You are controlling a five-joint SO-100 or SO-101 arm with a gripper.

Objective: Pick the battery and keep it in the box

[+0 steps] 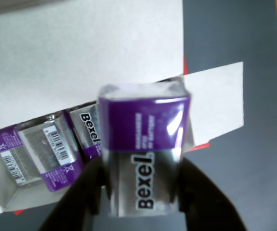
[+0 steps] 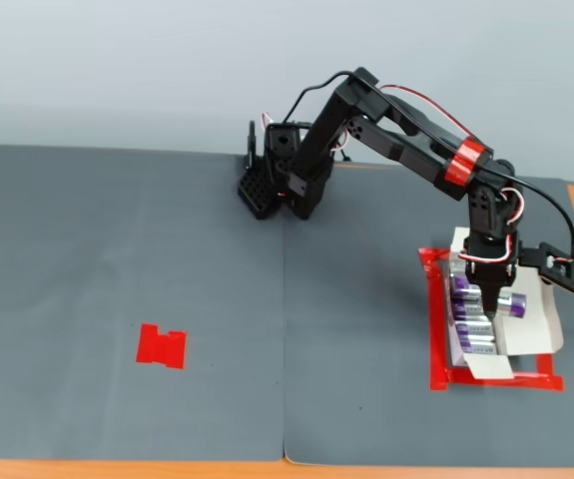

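In the wrist view my gripper (image 1: 142,168) is shut on a purple and silver battery (image 1: 143,139) lettered "Bexel". Black fingers (image 1: 87,192) press on its two sides. The battery hangs just above the open white box (image 1: 80,48), over its right end. Other purple batteries (image 1: 39,151) lie side by side inside the box. In the fixed view the gripper (image 2: 496,299) hovers over the box (image 2: 538,324) at the right of the mat, with the held battery (image 2: 512,302) sticking out to the right, above the row of batteries (image 2: 473,324) inside.
Red tape (image 2: 434,329) frames the box on the grey mat. A flat red tape patch (image 2: 161,346) lies far off on the left half of the mat. The arm's base (image 2: 277,185) stands at the back centre. Box flaps (image 1: 220,98) fold outward.
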